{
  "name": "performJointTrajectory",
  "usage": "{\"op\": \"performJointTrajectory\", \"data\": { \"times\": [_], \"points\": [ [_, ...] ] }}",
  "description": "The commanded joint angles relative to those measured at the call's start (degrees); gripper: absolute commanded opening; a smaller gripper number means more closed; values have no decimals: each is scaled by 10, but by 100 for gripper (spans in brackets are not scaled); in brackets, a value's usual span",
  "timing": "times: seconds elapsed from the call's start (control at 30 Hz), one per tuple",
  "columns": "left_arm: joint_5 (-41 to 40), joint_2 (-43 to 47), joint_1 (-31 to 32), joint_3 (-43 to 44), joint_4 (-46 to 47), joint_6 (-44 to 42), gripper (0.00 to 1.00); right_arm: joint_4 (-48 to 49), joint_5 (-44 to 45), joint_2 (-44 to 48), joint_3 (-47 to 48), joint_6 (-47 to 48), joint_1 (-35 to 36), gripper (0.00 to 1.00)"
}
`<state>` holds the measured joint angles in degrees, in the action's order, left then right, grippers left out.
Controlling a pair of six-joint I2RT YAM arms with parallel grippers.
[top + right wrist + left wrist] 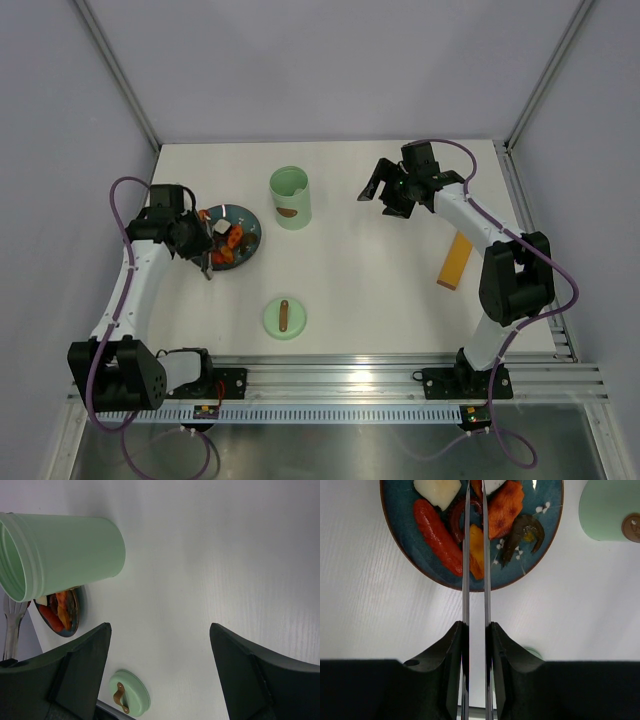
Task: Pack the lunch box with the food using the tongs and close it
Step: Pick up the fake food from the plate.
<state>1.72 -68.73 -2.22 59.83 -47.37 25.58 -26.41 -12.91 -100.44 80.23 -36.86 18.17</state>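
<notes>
**Operator:** State the left pincer [476, 628] condition.

**Technician:** Narrow, clamped on the tongs [466, 555]. The two arms run straight ahead, almost parallel, over the plate [400, 527].

**Operator:** Food [506, 507] location?

**Technician:** On the plate, directly ahead of the left pincer. One orange piece [476, 555] lies lengthwise between the arms: glossy, small, probably slippery.

**Operator:** Lunch box [291, 197]?

**Technician:** Upright and open, just right of the plate. Its lid [284, 317] lies on the bench [380, 290]. The right pincer [159, 630] stands wide, empty, near the lunch box.
</notes>
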Motion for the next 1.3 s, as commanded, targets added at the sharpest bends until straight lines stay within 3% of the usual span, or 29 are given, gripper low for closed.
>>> {"op": "performJointTrajectory", "data": {
  "times": [0.0, 0.47, 1.27],
  "points": [
    [-8, 15, -1, 25, 0, 4, 0, 1, 13, 10, 13, 6, 6, 88],
    [14, 40, 0, 78, -80, -30, 0, -6, 13, 3, 13, 8, 6, 88],
    [37, 62, 0, 128, -102, -43, 0, -13, 13, 0, 31, 7, 6, 88]
  ]
}}
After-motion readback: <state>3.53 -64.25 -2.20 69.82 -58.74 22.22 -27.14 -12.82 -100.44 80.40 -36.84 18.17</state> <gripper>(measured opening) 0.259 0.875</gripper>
